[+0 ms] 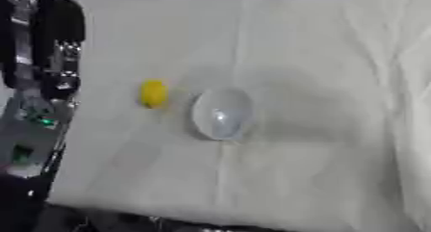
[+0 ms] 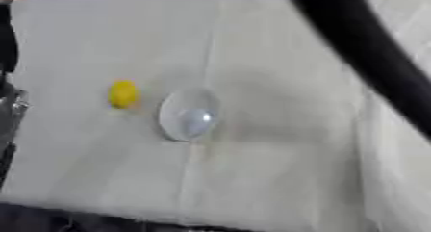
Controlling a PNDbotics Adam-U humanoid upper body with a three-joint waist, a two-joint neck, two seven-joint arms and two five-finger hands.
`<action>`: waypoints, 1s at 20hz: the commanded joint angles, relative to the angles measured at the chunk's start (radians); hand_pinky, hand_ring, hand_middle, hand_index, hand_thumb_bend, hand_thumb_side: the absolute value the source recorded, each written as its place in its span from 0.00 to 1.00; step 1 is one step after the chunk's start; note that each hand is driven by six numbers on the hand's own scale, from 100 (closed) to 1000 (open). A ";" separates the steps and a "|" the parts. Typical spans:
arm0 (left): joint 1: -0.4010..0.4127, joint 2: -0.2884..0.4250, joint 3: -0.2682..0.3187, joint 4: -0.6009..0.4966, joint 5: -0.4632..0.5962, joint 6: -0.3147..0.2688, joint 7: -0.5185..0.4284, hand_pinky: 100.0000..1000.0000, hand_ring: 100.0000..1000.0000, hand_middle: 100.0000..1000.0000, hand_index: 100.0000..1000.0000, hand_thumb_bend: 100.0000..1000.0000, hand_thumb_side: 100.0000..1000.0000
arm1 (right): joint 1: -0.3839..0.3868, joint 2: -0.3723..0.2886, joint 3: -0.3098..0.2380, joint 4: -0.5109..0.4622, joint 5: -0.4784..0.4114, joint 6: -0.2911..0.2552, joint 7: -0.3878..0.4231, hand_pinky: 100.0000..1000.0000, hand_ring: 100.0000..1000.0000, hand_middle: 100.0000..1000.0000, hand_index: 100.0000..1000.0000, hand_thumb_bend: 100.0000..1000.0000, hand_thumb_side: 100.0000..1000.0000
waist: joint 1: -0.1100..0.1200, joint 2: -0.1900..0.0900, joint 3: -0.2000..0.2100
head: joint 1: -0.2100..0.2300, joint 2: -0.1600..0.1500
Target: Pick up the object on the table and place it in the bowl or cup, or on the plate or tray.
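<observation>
A white cloth (image 1: 303, 53) covers the table, creased along a fold that runs from far to near through its middle. On it lies a small yellow object (image 1: 153, 93), oval in outline, left of centre and resting on the cloth. Just beside it to the right, but not touching it, sits a pale, clear-looking bowl (image 1: 222, 114), round and shallow, with a bright glint near its middle; nothing shows inside it. A soft shadow spreads over the cloth to the right of the bowl. In the right eye view a thick black arm (image 2: 370, 53) crosses the upper right corner on a slant, well apart from both things. Neither of the 2 hands can be made out for certain in either view, so their fingers cannot be judged. The dark left arm with small green lights hangs above the left edge of the table.
</observation>
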 commanded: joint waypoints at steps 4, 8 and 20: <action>-0.010 0.006 0.004 -0.017 -0.008 0.002 0.001 0.98 1.00 0.98 0.97 0.00 0.81 | -0.013 -0.010 -0.005 -0.008 0.006 0.003 -0.004 0.76 0.84 0.89 0.88 0.00 0.98 | -0.005 -0.018 0.002 | -0.010 -0.005; -0.009 0.006 0.005 -0.017 -0.009 0.004 0.000 0.98 1.00 0.97 0.97 0.00 0.80 | -0.013 -0.010 -0.005 -0.008 0.007 0.005 -0.005 0.75 0.84 0.89 0.88 0.00 0.98 | -0.005 -0.019 0.002 | -0.011 -0.005; 0.000 0.216 -0.063 0.033 -0.062 0.123 -0.135 0.65 0.75 0.80 0.87 0.08 0.66 | -0.008 -0.016 -0.001 -0.008 0.009 0.013 -0.006 0.73 0.82 0.88 0.86 0.00 0.99 | 0.002 -0.019 -0.005 | -0.004 -0.005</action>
